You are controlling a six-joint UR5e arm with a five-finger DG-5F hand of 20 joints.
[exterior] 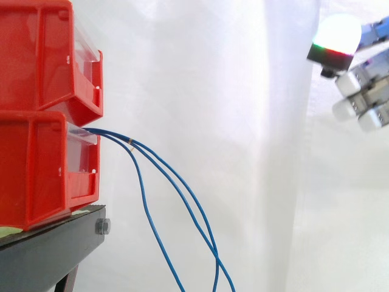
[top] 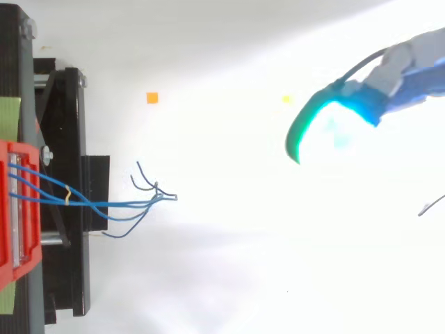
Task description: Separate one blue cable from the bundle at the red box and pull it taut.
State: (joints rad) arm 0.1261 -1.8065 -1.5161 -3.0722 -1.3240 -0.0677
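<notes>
Several blue cables (exterior: 176, 188) come out of the front of the lower red bin (exterior: 36, 170) and hang down in curves. A small pale tie (exterior: 130, 142) binds them near the bin. From above, the blue cables (top: 104, 203) run right from the red bin (top: 8, 257) and their loose ends fan out. My hand (exterior: 371, 79) hovers at the upper right, far from the cables, with relaxed fingers and glowing pads, holding nothing. In the top view the hand (top: 403, 69) glows cyan, well to the right of the cable ends.
A second red bin (exterior: 42, 55) is stacked on the lower one. Both rest on a black stand (exterior: 55, 243). On the white floor lie a small orange marker (top: 152, 98) and a yellow one (top: 286, 99). A white curtain hangs behind.
</notes>
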